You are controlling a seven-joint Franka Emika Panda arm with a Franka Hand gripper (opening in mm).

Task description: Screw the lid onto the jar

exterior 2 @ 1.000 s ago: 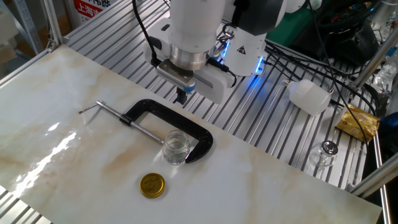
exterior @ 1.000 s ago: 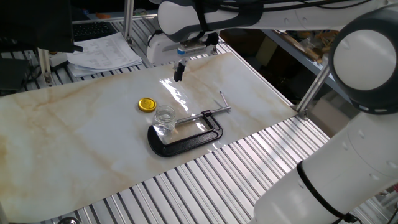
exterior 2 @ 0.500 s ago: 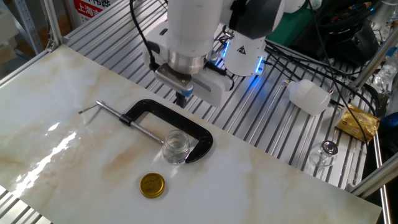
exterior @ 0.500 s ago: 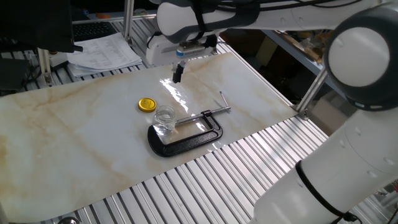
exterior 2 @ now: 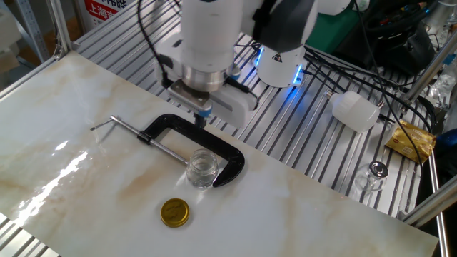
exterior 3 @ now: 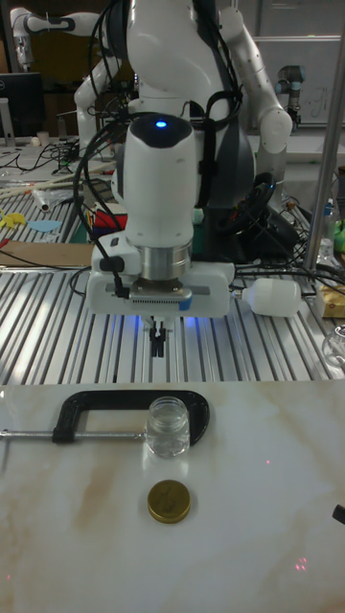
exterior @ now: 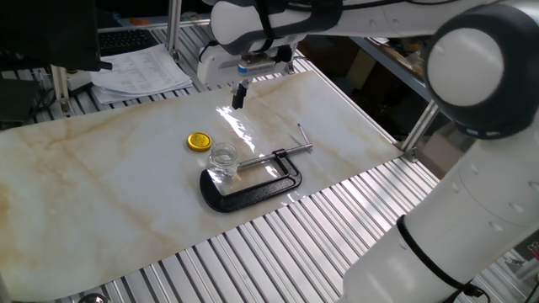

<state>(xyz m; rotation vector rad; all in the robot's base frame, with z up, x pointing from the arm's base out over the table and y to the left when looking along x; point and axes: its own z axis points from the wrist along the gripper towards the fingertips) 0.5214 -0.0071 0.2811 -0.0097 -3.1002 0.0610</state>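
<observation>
Your gripper (exterior 3: pixel 158 347) hangs in the air above the table's far edge, behind the clamp, w/ nothing in it. Fingers (exterior: pixel 238 96) look pressed together, tips pointing straight down; the tall view shows two thin dark tips side by side w/ barely a sliver between, so closed is prob right but the res is poor.

The jar (exterior 2: pixel 201 169) stands upright on the marble table (exterior: pixel 101 168), mouth open, no lid on it. It sits inside the clamp's (exterior 2: pixel 214 146) opening, right by the screw (exterior 2: pixel 143 137), approx touching the black frame; you can't tell from these views if the screw actually presses on it. In the tall view the jar (exterior 3: pixel 167 425) is in front of the clamp bow (exterior 3: pixel 86 407) and slightly right of the gripper's line.

The lid (exterior 2: pixel 175 212) lies flat on the table just beside the jar, apart from it, on the side away from the arm base. In the one fixed view the lid (exterior: pixel 200 140) is up-left of the jar (exterior: pixel 223 160), w/ the gripper further back over the bright glare patch. In the tall view the lid (exterior 3: pixel 170 502) is directly in front of the jar.

A white plastic bottle (exterior 2: pixel 355 111) lies on the slatted rails off to the side, well apart from the jar.
</observation>
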